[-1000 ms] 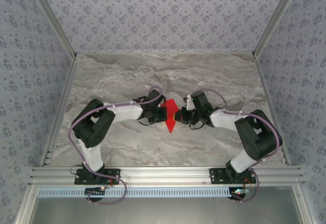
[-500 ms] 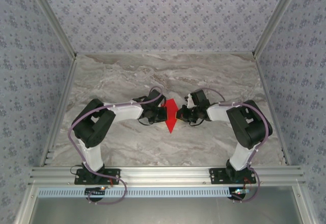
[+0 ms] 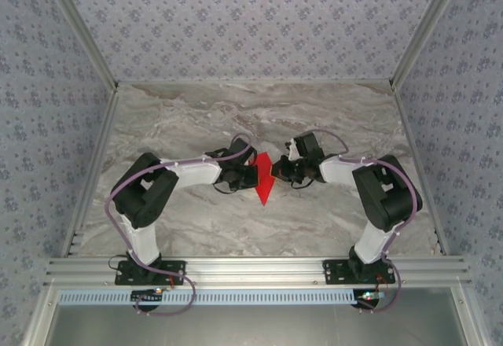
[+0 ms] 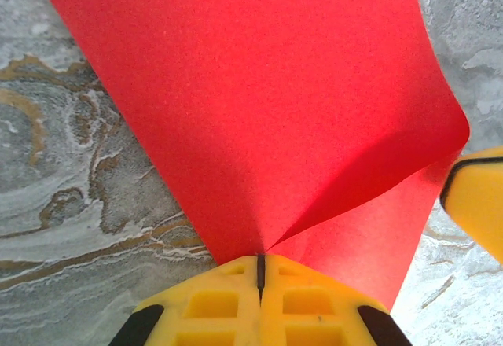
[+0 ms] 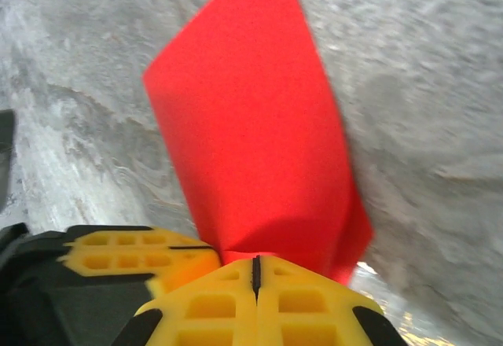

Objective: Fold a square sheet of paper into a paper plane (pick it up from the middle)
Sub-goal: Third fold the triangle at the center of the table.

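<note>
From above, you see the red sheet (image 3: pixel 263 185) in the middle of the marble desk (image 3: pixel 189 118). It is folded to a point that aims toward the arm bases. The left fingers (image 3: pixel 250 174) sit at its left edge and the right fingers (image 3: pixel 280 174) at its right edge, facing each other. On your left wrist camera the yellow fingers are pressed together, pinching the paper where it buckles, and the paper spreads away over the desk. On your right wrist camera the fingers are likewise shut at the sheet's edge, with the other arm's fingers just beside them.
</note>
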Robot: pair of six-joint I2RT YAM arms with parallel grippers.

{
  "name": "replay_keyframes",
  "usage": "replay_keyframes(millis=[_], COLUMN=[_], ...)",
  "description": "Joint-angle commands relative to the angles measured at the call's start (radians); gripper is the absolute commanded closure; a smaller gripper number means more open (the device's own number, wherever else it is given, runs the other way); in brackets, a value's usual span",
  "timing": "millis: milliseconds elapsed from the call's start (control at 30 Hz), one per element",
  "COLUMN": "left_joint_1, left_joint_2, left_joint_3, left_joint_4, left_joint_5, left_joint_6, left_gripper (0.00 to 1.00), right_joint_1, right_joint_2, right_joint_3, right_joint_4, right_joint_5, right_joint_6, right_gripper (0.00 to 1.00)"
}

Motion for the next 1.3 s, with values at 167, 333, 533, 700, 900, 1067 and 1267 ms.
replay_keyframes(millis=[167,333,533,700,900,1067,1267], left_joint_1=[0.006,0.005,0.006,0.012,0.033,0.032,0.031], left_joint_2=[0.055,0.055,0.057,0.057,0.061,0.07,0.072], left_joint_3=[-0.028,-0.029,-0.019,0.032,0.081,0.102,0.107], left_joint_4=[-0.139,-0.157,-0.158,-0.152,-0.133,-0.144,-0.143], left_joint_5=[-0.101,-0.122,-0.135,-0.138,-0.061,-0.019,-0.013], left_joint_6=[0.028,0.028,0.068,0.203,0.376,0.435,0.442], left_gripper=[1.0,1.0,1.0,1.0,1.0,1.0,1.0], right_joint_1=[0.009,-0.016,-0.036,0.016,0.017,0.047,0.102], right_joint_2=[0.089,0.081,0.023,-0.026,-0.11,-0.121,-0.025], right_joint_3=[0.057,0.037,-0.03,-0.078,-0.131,-0.083,-0.05], right_joint_4=[-0.067,-0.115,-0.111,-0.056,-0.004,0.027,0.072], right_joint_5=[0.038,0.121,0.175,0.155,0.186,0.089,0.04], right_joint_6=[-0.028,-0.025,0.024,0.138,0.206,0.138,0.148], right_gripper=[1.0,1.0,1.0,1.0,1.0,1.0,1.0])
